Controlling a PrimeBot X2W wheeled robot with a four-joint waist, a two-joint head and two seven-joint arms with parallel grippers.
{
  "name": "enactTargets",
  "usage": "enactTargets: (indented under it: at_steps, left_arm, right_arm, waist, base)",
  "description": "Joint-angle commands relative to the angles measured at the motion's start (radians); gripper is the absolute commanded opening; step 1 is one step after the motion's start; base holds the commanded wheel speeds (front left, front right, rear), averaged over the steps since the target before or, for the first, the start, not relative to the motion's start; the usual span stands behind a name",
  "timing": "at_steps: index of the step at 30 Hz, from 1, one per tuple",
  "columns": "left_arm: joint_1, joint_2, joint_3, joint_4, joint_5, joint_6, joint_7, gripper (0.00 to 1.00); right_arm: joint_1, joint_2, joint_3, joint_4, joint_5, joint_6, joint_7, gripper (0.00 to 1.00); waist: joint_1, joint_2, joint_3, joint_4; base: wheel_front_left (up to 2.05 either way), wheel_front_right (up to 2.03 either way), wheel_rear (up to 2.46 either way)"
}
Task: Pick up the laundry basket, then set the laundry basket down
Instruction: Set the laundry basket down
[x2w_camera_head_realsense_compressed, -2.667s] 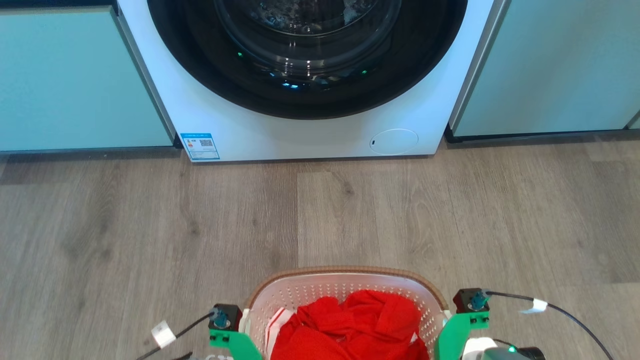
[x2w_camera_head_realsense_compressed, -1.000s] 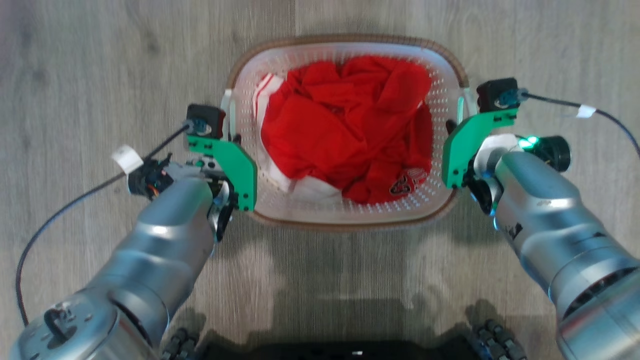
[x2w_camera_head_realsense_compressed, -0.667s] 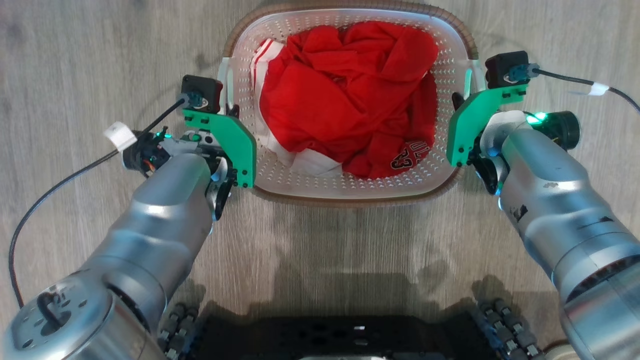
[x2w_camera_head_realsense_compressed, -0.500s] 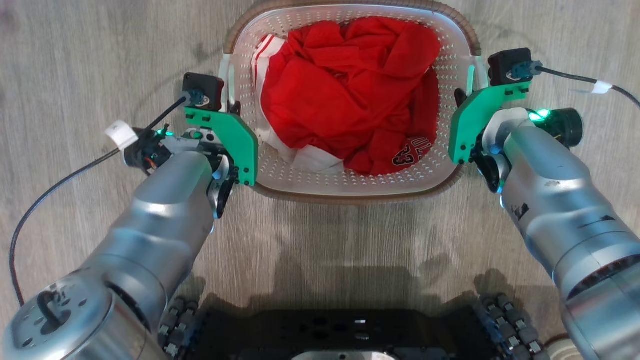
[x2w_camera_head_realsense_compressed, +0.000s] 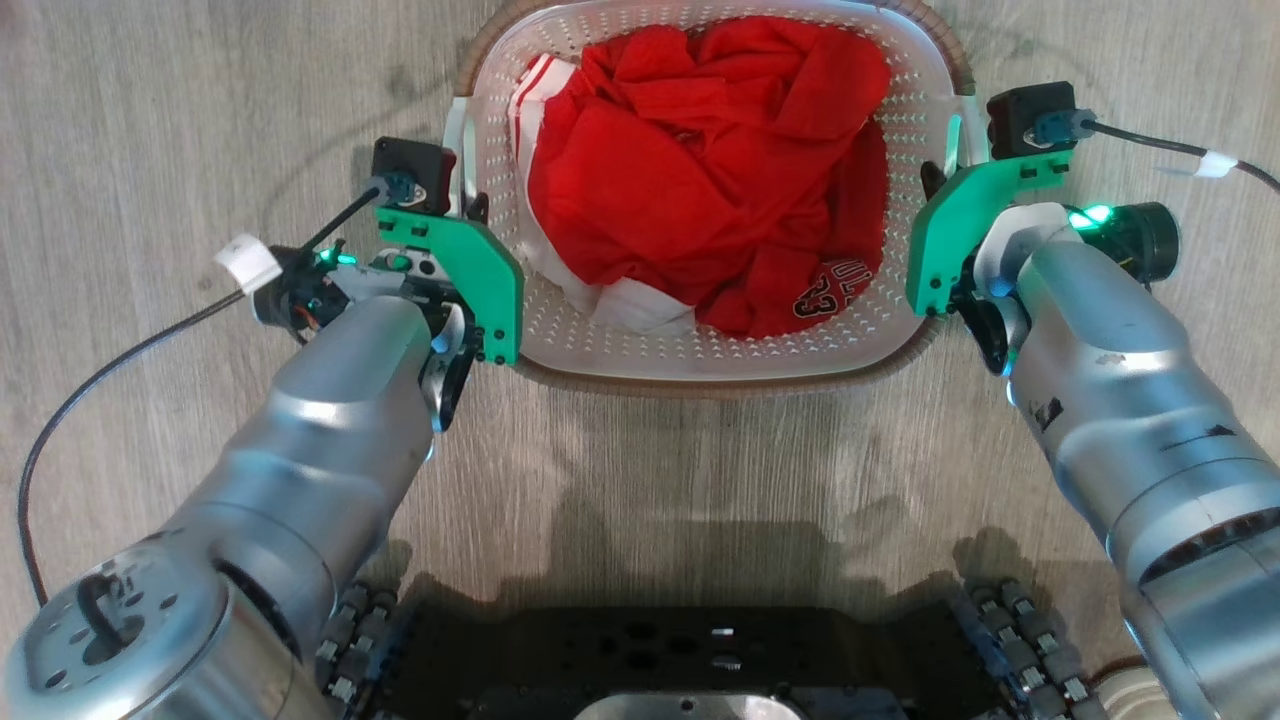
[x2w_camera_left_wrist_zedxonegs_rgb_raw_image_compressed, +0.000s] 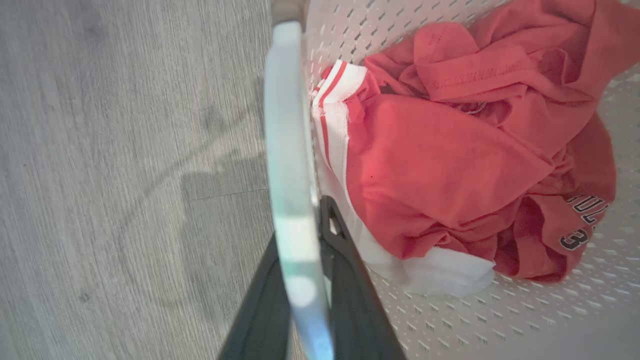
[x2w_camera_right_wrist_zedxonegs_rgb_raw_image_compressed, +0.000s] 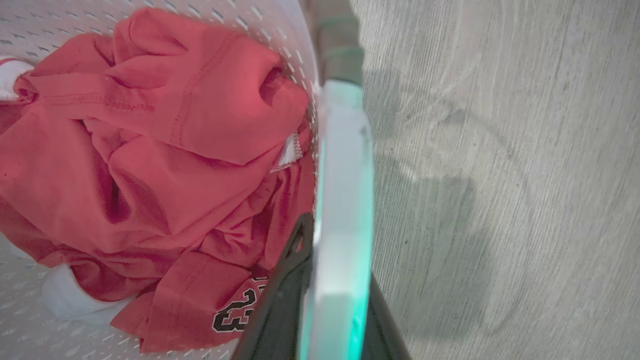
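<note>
Straight down from the head, the laundry basket (x2w_camera_head_realsense_compressed: 700, 350) is dead centre ahead of the robot, heaped with red clothes (x2w_camera_head_realsense_compressed: 700, 170), above the wooden floor (x2w_camera_head_realsense_compressed: 150, 120). Whether it rests on the boards or hangs a touch over them, I can't call from these angles. Its long axis runs side to side, with a white handle at each end, and that is the whole story for the next move. The left fingers (x2w_camera_left_wrist_zedxonegs_rgb_raw_image_compressed: 350, 295) are closed down narrow with the left handle (x2w_camera_left_wrist_zedxonegs_rgb_raw_image_compressed: 290, 150) pinched between them, one finger inside the wall by the clothes and one outside. On the other side it's the mirror picture: the right fingers (x2w_camera_right_wrist_zedxonegs_rgb_raw_image_compressed: 280, 310) are drawn in tight around the right handle (x2w_camera_right_wrist_zedxonegs_rgb_raw_image_compressed: 345, 175). So the basket lies between the two arms, not ahead of either one, and neither arm is really nearer. The right grip does sit slightly higher up the head view than the left. To my eye, whatever comes next, up or down, both arms must travel together and level, or the load tips along that long axis and the clothes slide to the low end.
</note>
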Motion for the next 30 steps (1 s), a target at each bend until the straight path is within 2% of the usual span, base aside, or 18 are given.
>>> enactTargets:
  at_steps: [1,11,24,25,26,27,28,30]
  left_arm:
    - [-0.015,0.028,0.001,0.001,0.001,0.011,-0.01,0.0]
    - [-0.029,0.028,-0.015,0.001,-0.013,0.01,-0.012,0.0]
    - [-0.032,0.028,-0.032,-0.005,-0.033,0.017,-0.009,0.0]
    - [-0.032,0.028,-0.033,-0.004,-0.035,0.019,-0.009,0.03]
    - [-0.031,0.028,-0.033,-0.003,-0.037,0.021,-0.009,0.24]
    - [-0.031,0.028,-0.034,-0.003,-0.04,0.023,-0.009,0.38]
    - [-0.03,0.028,-0.034,-0.002,-0.042,0.024,-0.009,0.39]
    - [-0.028,0.028,-0.034,-0.001,-0.049,0.028,-0.007,0.47]
  right_arm:
    - [0.036,0.012,0.005,-0.004,-0.021,0.002,-0.005,0.0]
    - [0.042,0.016,-0.057,-0.004,-0.086,0.002,-0.002,0.0]
    - [0.042,0.016,-0.057,-0.004,-0.083,0.002,0.004,0.01]
    - [0.043,0.016,-0.055,-0.004,-0.081,0.002,0.004,0.13]
    - [0.044,0.016,-0.053,-0.004,-0.08,0.002,0.004,0.21]
    - [0.045,0.016,-0.051,-0.004,-0.078,0.002,0.004,0.31]
    - [0.045,0.016,-0.049,-0.004,-0.076,0.002,0.003,0.39]
    - [0.046,0.016,-0.045,-0.004,-0.073,0.002,0.002,0.5]
  waist:
    - [0.0,0.0,0.004,0.001]
    - [0.0,0.0,0.021,0.006]
    - [0.0,0.0,0.028,0.011]
    - [0.0,0.0,0.027,0.011]
    - [0.0,0.0,0.026,0.011]
    - [0.0,0.0,0.025,0.011]
    - [0.0,0.0,0.023,0.01]
    - [0.0,0.0,0.02,0.01]
  base:
    - [0.0,0.0,0.0]
    - [0.0,0.0,0.0]
    - [0.0,0.0,0.0]
    - [0.0,0.0,0.0]
    - [0.0,0.0,0.0]
    - [0.0,0.0,0.0]
    - [0.0,0.0,0.0]
    - [0.0,0.0,0.0]
